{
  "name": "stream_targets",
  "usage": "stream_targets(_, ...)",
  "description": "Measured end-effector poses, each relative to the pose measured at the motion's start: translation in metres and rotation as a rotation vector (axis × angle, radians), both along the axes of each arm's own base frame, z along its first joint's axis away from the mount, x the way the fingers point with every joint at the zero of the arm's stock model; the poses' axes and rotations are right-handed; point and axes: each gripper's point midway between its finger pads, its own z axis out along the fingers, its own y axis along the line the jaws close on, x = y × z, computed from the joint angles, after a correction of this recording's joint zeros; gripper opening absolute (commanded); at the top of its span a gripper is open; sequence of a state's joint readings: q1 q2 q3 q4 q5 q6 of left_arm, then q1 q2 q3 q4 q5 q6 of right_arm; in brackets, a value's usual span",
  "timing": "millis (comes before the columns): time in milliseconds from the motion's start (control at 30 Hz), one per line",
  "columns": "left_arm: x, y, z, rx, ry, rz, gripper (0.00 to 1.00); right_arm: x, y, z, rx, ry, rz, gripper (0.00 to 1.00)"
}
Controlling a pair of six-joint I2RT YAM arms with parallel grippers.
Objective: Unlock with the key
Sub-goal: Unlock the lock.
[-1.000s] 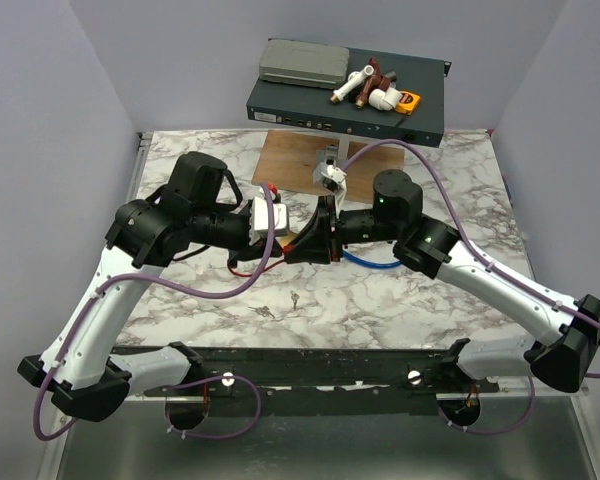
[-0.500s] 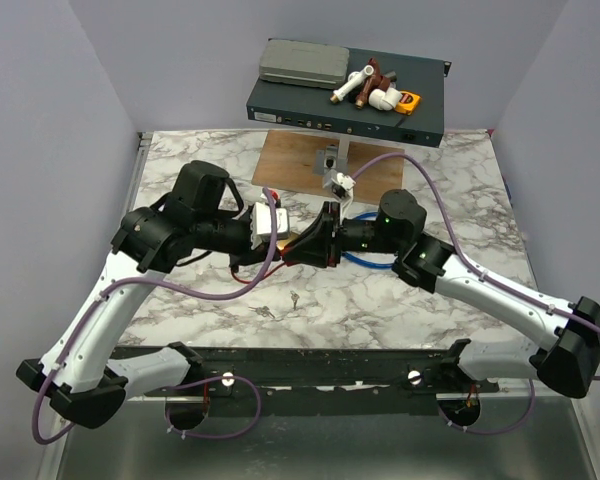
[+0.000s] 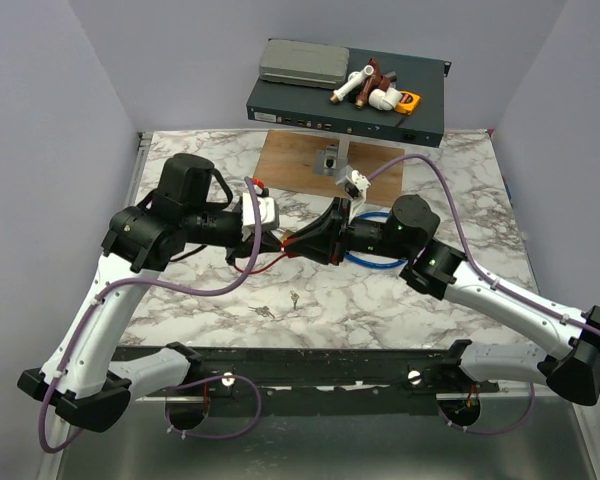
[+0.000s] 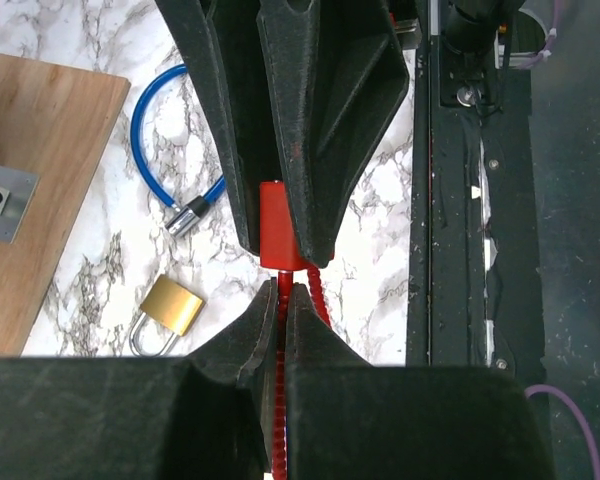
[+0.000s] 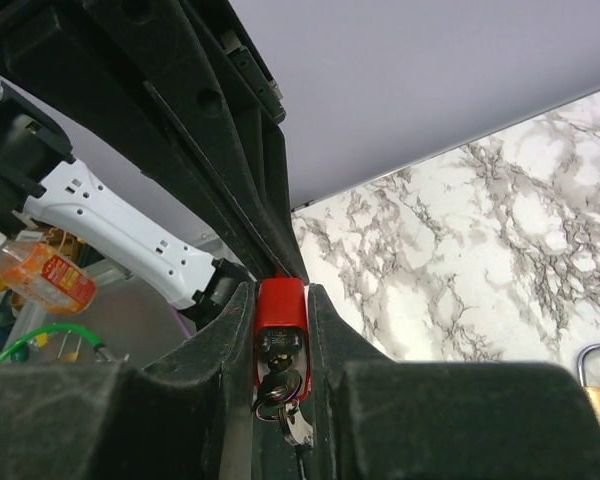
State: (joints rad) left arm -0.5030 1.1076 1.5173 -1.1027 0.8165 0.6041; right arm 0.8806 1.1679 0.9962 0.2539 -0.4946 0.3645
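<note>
A red cable lock [image 3: 298, 240] hangs above the table's middle, held between both grippers. My left gripper [image 4: 283, 295] is shut on its red ribbed cable [image 4: 320, 300], just below the red lock body [image 4: 278, 235]. From the other side my right gripper [image 5: 280, 295] is shut on that lock body [image 5: 280, 305], one finger on each flank. A key [image 5: 283, 375] on a ring sits in the keyhole of the body's end face, between the right fingers. In the top view the left gripper [image 3: 278, 241] and right gripper [image 3: 316, 240] meet tip to tip.
A brass padlock [image 4: 170, 308] and a blue cable lock [image 4: 170, 170] lie on the marble under the grippers. Two loose keys [image 3: 295, 298] lie nearer the front. A wooden board [image 3: 300, 160] with a metal latch sits behind, and beyond it a rack unit [image 3: 345, 100] with clutter.
The right wrist has drawn right and toward the front, the left elbow has barely moved. The red lock stays gripped between both grippers, at about the same place.
</note>
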Motion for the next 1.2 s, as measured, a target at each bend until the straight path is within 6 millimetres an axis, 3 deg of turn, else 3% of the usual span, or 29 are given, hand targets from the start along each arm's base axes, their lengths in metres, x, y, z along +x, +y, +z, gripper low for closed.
stream_targets(567,-0.009,-0.001,0.001,0.042,0.002,-0.025,0.0,-0.002,0.001,0.005,-0.04,-0.001,0.016,0.01)
stream_targets(667,-0.007,0.0,0.001,0.054,-0.002,-0.01,0.0,0.001,0.005,0.007,-0.049,0.01,0.023,0.11)
stream_targets(833,-0.004,0.001,0.003,0.063,-0.02,0.005,0.0,0.002,0.005,0.01,-0.055,0.016,0.021,0.2)
stream_targets(967,-0.003,0.001,0.007,0.06,-0.041,0.01,0.0,0.002,0.004,0.015,-0.054,0.015,0.02,0.43)
stream_targets(1067,-0.01,0.007,0.0,0.093,-0.001,0.015,0.0,0.008,0.0,0.031,-0.029,-0.006,-0.005,0.51)
stream_targets(1200,-0.014,0.013,-0.007,0.124,0.025,0.019,0.0,0.013,-0.007,0.059,0.004,-0.052,-0.045,0.53)
